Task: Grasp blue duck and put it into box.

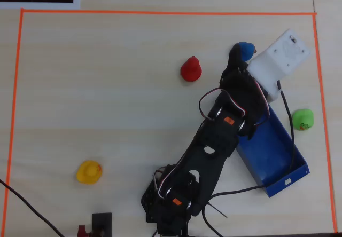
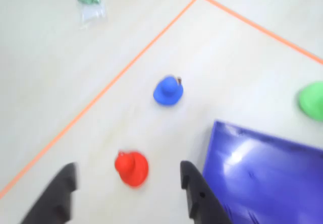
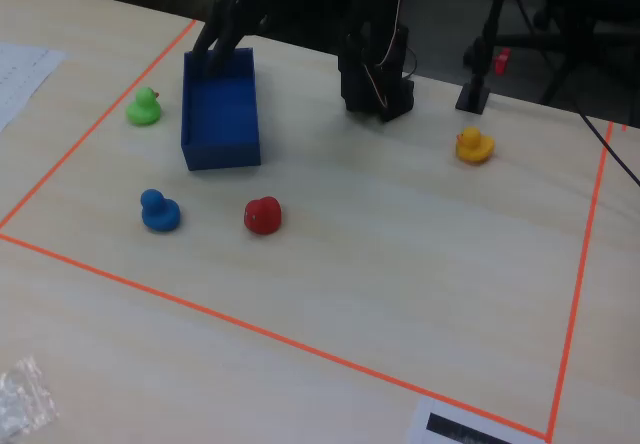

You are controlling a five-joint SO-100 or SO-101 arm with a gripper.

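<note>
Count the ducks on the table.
4: blue duck and red duck in front of the box, green duck at its left, yellow duck far right.

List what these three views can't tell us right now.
- Overhead view: the blue duck is partly covered by the arm and its white camera housing, and the upper end of the box is under the arm too.
- Wrist view: motion blur; the green duck and box are cut by the frame edge.
- Fixed view: the gripper sits at the top edge, so jaw opening is unreadable there.
</note>
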